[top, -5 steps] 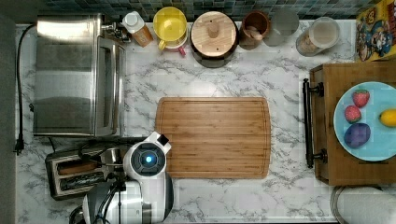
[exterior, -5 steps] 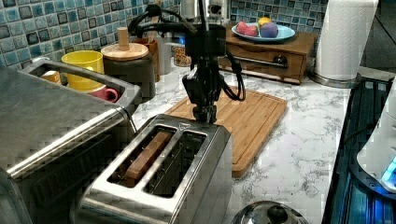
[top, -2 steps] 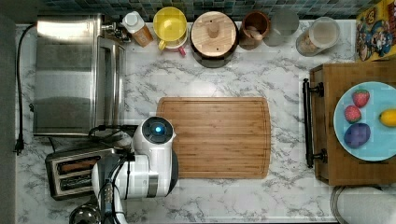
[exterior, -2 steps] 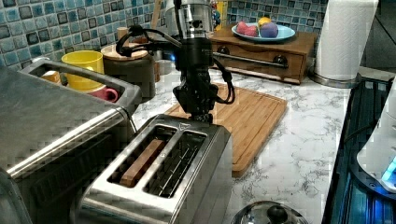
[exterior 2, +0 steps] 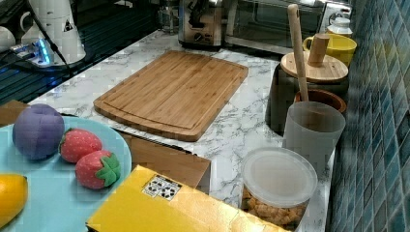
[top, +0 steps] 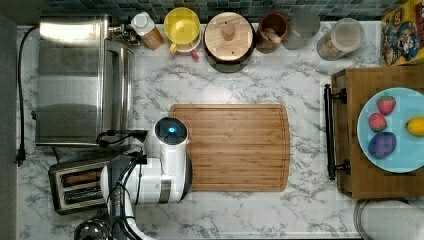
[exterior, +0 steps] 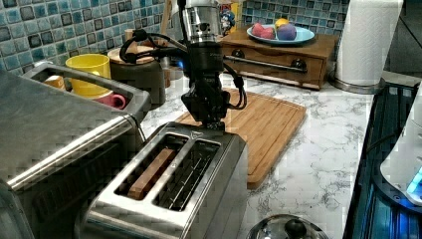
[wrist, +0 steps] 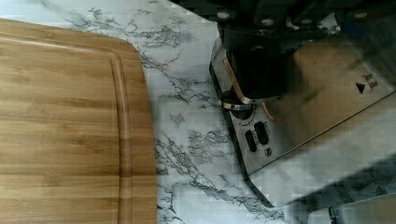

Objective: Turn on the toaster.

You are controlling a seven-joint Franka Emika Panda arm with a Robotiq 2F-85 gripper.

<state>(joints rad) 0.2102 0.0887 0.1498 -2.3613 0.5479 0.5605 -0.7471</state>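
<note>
**Hand still over the toaster's lever end**

In the top view, from left to right: the oven (top: 80, 80) stands at the far left of the tabletop (top: 310, 210), and the toaster (top: 82, 184) lies just below it in the picture, with its two slots running left to right. So its long axis points toward the board (top: 235, 147), which lies to the right of it. Far to the right, well apart, stands a wooden tray (top: 372, 185) with a plate of fruit (top: 387, 130).

In the left view, the hand (exterior: 209, 119) hangs directly over the far end of the toaster (exterior: 174, 184), the end that faces the board (exterior: 268, 119). Its tip is touching, or almost touching, the top edge there. The fingers are together.

The wrist view shows the control face of the toaster (wrist: 299, 135) with small buttons (wrist: 257, 136) and a dark part under the hand, probably the lever.

My judgement is that the straight push downward along this end face is already done, and the hand stays still next. There is open tabletop between the toaster and the board, so the descent had room. The oven is near on one side, and a sideways slip that way could hit it.
</note>
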